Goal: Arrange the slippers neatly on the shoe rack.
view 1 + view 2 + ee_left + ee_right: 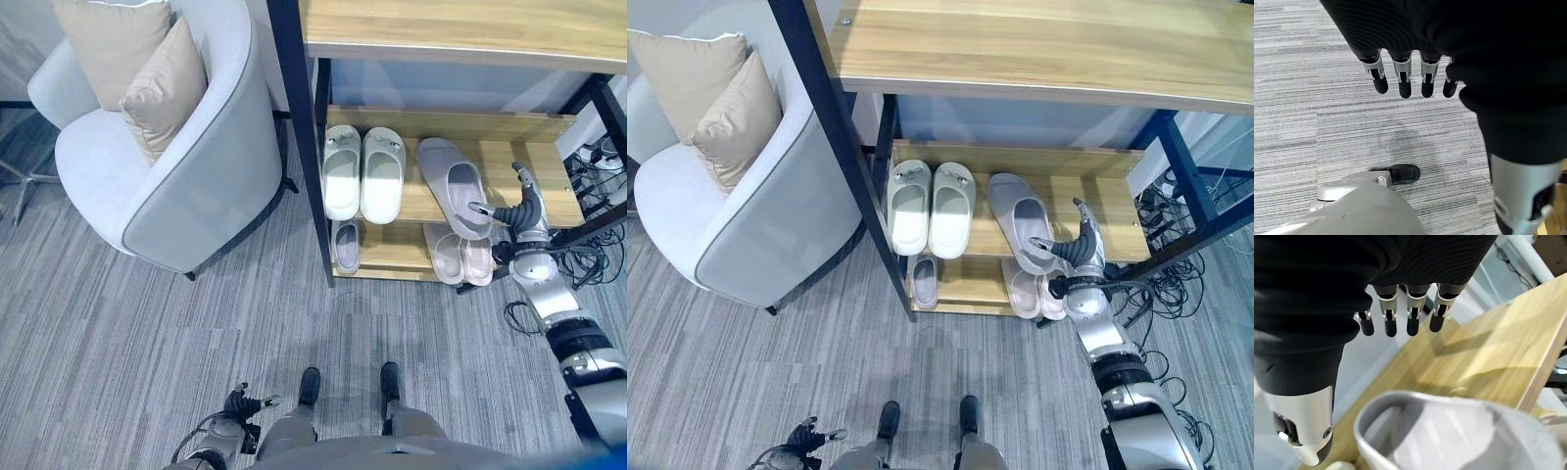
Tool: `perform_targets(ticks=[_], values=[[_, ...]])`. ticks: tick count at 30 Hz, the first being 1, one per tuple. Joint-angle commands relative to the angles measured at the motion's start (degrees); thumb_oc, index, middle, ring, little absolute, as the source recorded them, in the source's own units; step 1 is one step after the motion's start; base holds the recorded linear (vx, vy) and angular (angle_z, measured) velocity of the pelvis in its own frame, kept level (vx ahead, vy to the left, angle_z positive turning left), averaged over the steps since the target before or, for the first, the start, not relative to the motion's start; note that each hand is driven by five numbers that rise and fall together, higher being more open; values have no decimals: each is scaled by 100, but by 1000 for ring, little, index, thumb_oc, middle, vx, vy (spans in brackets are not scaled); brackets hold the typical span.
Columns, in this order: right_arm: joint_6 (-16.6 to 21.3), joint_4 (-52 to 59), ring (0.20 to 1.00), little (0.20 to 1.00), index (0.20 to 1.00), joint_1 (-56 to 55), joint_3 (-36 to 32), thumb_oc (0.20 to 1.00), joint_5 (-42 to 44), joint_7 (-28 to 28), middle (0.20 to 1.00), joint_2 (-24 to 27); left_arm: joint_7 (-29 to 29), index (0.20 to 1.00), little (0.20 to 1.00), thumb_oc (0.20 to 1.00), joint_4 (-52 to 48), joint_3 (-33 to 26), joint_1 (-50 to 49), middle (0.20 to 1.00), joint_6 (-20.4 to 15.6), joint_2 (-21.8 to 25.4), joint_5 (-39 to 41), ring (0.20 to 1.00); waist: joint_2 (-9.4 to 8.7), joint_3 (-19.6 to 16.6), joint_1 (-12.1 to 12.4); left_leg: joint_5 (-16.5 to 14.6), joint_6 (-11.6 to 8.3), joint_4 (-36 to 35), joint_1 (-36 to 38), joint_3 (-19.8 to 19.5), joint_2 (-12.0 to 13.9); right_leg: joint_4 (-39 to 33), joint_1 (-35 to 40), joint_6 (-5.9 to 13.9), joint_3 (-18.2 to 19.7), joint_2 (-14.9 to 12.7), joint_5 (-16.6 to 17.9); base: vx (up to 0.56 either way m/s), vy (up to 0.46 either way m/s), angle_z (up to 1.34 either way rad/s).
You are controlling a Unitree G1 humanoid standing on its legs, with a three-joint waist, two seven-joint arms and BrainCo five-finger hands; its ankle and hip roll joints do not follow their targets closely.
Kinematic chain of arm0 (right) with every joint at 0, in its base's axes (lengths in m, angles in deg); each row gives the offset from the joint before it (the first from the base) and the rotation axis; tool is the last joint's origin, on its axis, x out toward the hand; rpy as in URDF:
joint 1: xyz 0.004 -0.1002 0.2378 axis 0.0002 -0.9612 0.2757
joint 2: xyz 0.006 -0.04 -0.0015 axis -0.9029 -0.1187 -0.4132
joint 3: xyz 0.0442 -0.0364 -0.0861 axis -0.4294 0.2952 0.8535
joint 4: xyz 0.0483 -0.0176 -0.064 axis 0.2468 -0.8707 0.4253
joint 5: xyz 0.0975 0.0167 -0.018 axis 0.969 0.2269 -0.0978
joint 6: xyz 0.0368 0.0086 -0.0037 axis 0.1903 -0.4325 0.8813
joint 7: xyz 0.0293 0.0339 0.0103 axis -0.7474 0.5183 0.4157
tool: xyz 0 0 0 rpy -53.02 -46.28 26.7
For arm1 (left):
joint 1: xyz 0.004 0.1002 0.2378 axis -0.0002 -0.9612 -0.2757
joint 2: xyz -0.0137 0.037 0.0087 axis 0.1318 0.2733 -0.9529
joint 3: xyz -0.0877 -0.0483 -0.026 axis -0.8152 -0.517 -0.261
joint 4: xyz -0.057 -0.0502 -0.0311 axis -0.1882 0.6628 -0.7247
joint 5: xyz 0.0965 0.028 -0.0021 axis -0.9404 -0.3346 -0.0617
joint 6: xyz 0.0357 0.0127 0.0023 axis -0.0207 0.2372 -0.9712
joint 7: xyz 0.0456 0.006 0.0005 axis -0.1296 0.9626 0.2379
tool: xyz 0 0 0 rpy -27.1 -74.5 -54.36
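The right hand [1080,250] was up at the middle shelf [1117,201] of the shoe rack [294,117], just beside the heel end of a grey slipper [453,184] that lay skewed on the wood, toe angled toward the neat pair. In the right wrist view the fingers [1411,320] hung straight and relaxed above the bare shelf, with the slipper's rim close beneath the thumb; nothing was pinched, and whether the thumb touched the rim could not be told. The white pair of slippers [362,168] sat side by side, square to the shelf, well apart from that hand. On the lower shelf [392,250] a small grey slipper [345,245] lay alone, and a pinkish pair [460,257] stuck out past the front edge below the right hand.

By the look of it, the step in hand was placing or straightening that grey slipper. The next move called for a nudge at the heel to swing it parallel with the white pair, without pushing it off the front edge.

The left hand [1410,78] hung low over the carpet [1303,98], fingers loose and empty. An armchair [167,166] with cushions [147,69] stood beside the rack.
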Motion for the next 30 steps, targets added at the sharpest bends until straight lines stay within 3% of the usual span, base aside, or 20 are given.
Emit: perform_targets(ticks=[1,9,16,30], values=[[86,-153,1000,1000,1000,415,-131,1000,-38,-228,1000,209,160,1000,1000,1000,469,233,263,1000,-88,62,-34,1000,-94,68,26,-276,-48,33,-155,272,-38,34,166,477,-313,-325,-355,0,0,0],[-24,-1269,1000,1000,1000,984,-281,1000,410,-514,1000,397,216,1000,1000,1000,456,328,336,1000,-116,148,97,1000,-87,145,87,-234,-70,33,-295,237,-55,34,64,478,-341,-325,-340,2,1,0],[-151,-837,1000,1000,1000,1228,-194,1000,440,-529,1000,361,205,1000,1000,1000,406,284,445,1000,-124,188,318,1000,-98,250,79,-191,-80,33,-445,237,-60,34,-81,479,-309,-317,-310,1,1,0],[-218,-2198,1000,1000,1000,2541,610,1000,392,-356,1000,794,267,1000,1000,1000,252,480,621,1000,-335,423,528,1000,-171,497,295,-73,-143,33,-796,133,-134,34,-297,519,-446,-358,-263,3,1,4]])
